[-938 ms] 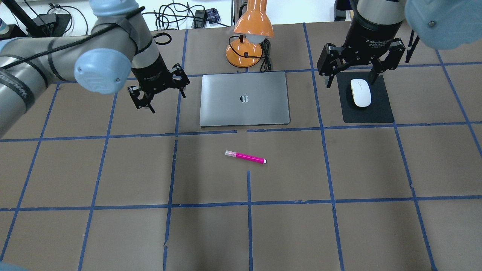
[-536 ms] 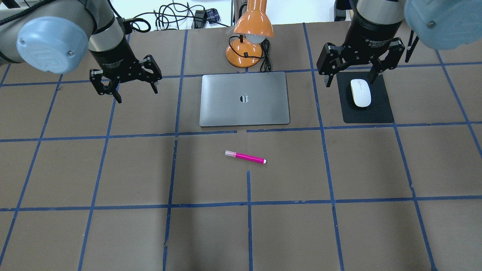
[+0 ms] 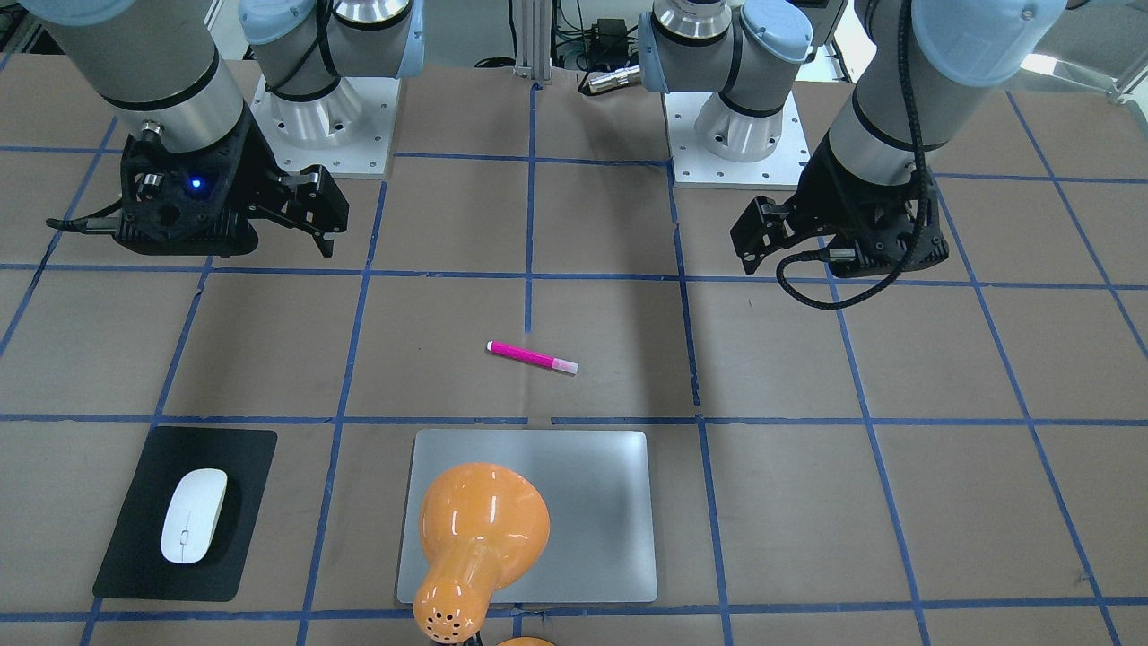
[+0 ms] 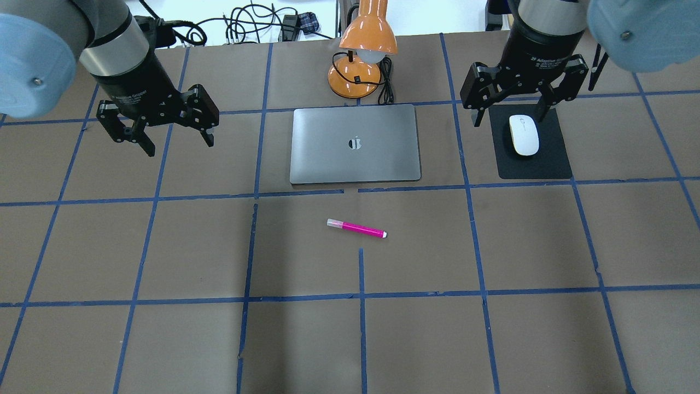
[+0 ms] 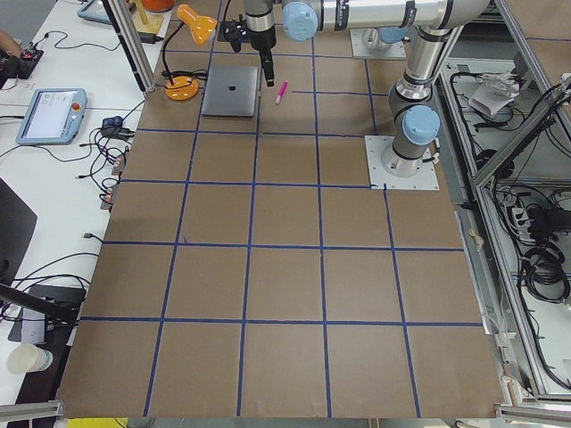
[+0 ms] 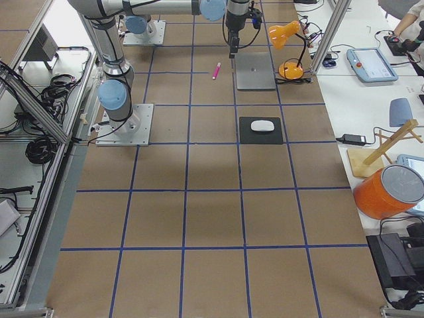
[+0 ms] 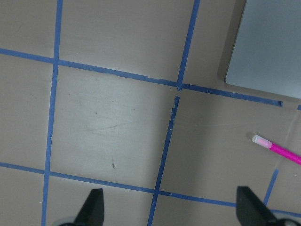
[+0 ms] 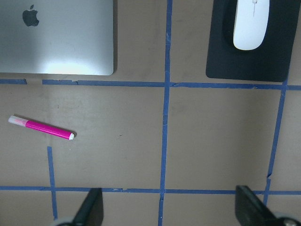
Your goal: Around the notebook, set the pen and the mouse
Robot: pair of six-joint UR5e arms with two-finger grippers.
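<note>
Left pincer (image 4: 178, 145): fingers spread wide, holding nothing, above bare worktop (image 4: 164, 246), well left of the notebook (image 4: 355, 143).
Right pincer (image 4: 510, 120): also spread and empty, over bare worktop on the robot's side of the black mat (image 4: 552, 158).
Pen (image 4: 356, 228): short magenta stick, pale translucent cap, lying flat near the notebook's robot-side edge, not touching.
Mouse (image 4: 524, 135): glossy white oval on the mat, right of the notebook.
Notebook: closed silver-grey slab.
Change: left pincer has swung leftward from the notebook's side; the rest unmoved.
</note>
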